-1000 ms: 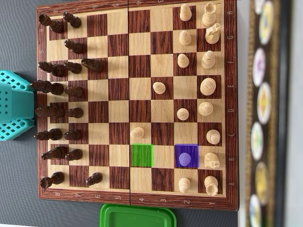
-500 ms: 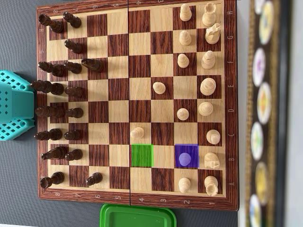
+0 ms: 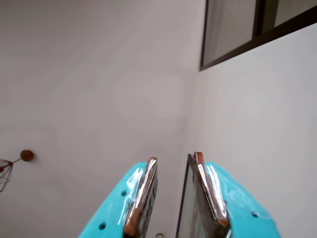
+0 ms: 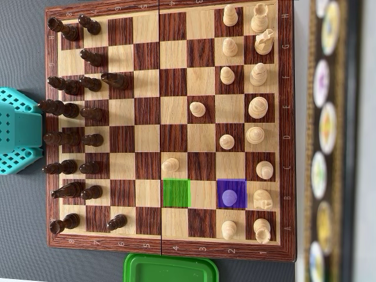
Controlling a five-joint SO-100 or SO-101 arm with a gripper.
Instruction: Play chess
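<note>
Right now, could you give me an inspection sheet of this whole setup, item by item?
Surface: wooden chessboard on a grey table.
Job's things: dark pieces along the left in the overhead view, light pieces along the right; a light pawn stands on the blue square, the green square is empty.
Clutter: green lid below the board.
Gripper: teal fingers slightly apart, empty, pointing upwards.
Cables: nothing seen.
Surroundings: window frame; blurred patterned strip.
</note>
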